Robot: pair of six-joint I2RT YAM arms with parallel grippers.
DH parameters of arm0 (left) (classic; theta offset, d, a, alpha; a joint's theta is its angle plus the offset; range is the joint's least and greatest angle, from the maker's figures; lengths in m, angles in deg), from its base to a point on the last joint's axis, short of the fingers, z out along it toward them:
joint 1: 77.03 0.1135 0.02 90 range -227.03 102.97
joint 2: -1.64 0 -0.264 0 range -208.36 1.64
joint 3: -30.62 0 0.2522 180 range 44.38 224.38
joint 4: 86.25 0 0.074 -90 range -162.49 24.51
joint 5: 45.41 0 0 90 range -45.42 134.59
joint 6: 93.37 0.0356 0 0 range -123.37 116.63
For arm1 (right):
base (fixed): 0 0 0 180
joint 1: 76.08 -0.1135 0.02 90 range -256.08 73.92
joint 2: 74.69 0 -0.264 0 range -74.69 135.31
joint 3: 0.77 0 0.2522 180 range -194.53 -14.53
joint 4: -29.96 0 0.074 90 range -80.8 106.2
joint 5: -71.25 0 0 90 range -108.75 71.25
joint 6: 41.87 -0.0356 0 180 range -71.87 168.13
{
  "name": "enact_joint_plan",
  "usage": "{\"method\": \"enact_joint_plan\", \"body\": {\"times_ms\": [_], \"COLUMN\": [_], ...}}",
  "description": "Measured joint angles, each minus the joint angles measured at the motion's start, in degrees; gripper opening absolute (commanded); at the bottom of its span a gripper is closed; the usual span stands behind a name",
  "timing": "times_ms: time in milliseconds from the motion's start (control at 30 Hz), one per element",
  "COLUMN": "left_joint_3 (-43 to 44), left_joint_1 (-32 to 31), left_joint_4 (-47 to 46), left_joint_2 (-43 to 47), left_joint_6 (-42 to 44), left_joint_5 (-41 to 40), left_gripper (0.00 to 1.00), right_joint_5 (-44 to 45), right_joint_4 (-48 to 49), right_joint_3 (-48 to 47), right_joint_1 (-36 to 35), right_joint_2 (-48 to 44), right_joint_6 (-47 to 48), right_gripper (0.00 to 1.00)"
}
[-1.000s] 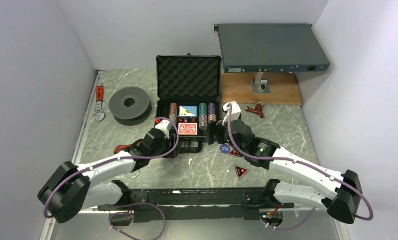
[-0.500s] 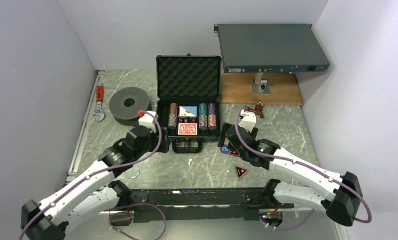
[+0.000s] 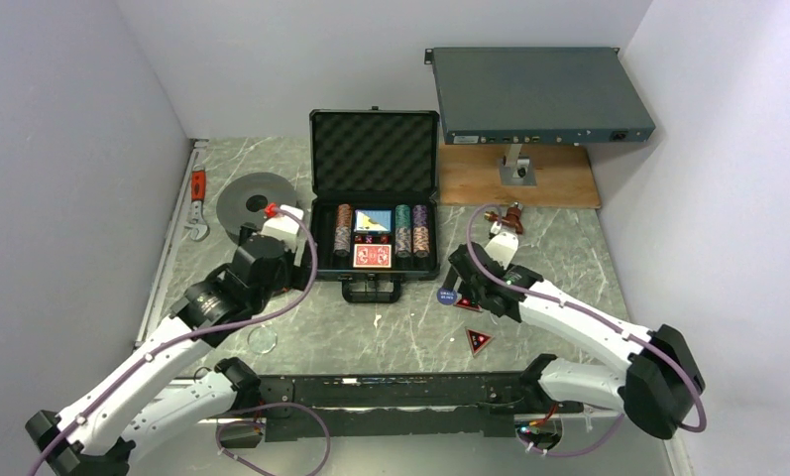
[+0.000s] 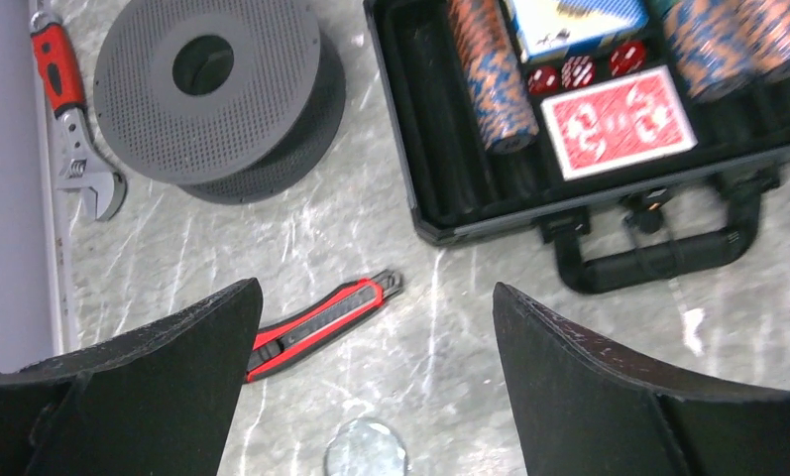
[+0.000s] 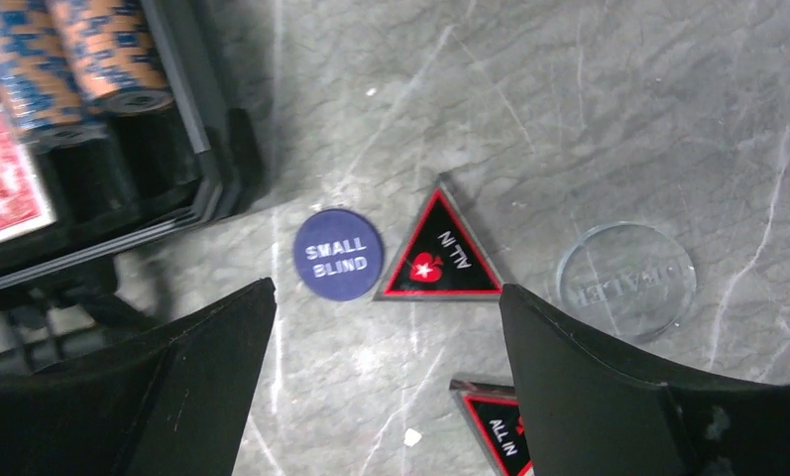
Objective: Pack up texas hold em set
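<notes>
The case [image 3: 375, 154] stands open at the middle of the bench [image 3: 400, 332], lid up at the back with its foam facing the arms, handle [image 4: 658, 258] toward them. In the tray the chips [image 4: 490, 74] lie in striped rows at left and right, the red deck [image 4: 617, 121] flat at the front centre, the blue deck [image 4: 569, 20] behind it, and small red pieces [image 4: 579, 71] between the two decks.

The left end effector [image 4: 378, 290] hangs over the bench just left of the case's front corner, fingers wide apart and holding nothing. Under it lies a red and black knife [image 4: 316, 322], and nearer the arm a clear disc [image 4: 366, 451]. The spool [image 4: 212, 89] sits left of the case, near but apart, with a red-handled wrench [image 4: 68, 129] beyond it by the bench edge.

The right end effector [image 5: 388, 288] hovers by the case's front right corner, fingers also spread, gripping nothing. Between them on the bench lie the button [image 5: 338, 254], marked SMALL BLIND, and a marker [image 5: 438, 260] reading ALL IN, the two just beside each other, near the case but outside it. A second marker [image 5: 495, 426] lies nearer the arm, partly cut off in the wrist view, and a DEALER disc [image 5: 625, 281] rests on the first marker's far side from the button. The rack box [image 3: 539, 94] stands raised at the back right, above a wooden board [image 3: 519, 178]
</notes>
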Motion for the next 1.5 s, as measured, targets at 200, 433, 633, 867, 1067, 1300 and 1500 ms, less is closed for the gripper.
{"method": "enact_joint_plan", "body": {"times_ms": [200, 433, 633, 867, 1067, 1300, 1500], "left_joint_3": [-3.9, -5.1, -5.1, -5.2, -5.2, -5.2, -5.2], "left_joint_1": [0.3, 0.3, 0.3, 0.3, 0.4, 0.7, 0.8], "left_joint_4": [0.9, 0.6, 0.5, 0.5, 0.5, 0.6, 0.6], "left_joint_2": [0.0, 4.6, 4.5, 4.2, 4.2, 3.5, 3.4], "left_joint_6": [3.5, 4.4, 4.9, 5.2, 5.3, 5.4, 5.4], "left_joint_5": [-0.5, -0.4, -0.3, 0.0, 0.1, 0.1, 0.1], "left_gripper": [0.92, 0.91, 0.90, 0.90, 0.90, 0.90, 0.90], "right_joint_5": [-7.0, -13.6, -16.2, -16.1, -17.0, -18.9, -21.3], "right_joint_4": [1.9, 3.0, 3.8, 4.9, 6.5, 6.6, 6.8], "right_joint_3": [0.8, 0.8, 0.7, 0.7, 0.3, -0.2, -0.2], "right_joint_1": [5.9, 7.1, 7.5, 8.6, 8.7, 8.7, 8.9], "right_joint_2": [6.3, 10.0, 12.9, 12.9, 14.5, 15.1, 14.7], "right_joint_6": [4.3, 8.9, 13.7, 17.5, 21.6, 24.0, 23.8], "right_gripper": [0.82, 0.88, 0.94, 0.88, 0.85, 0.85, 0.84]}}
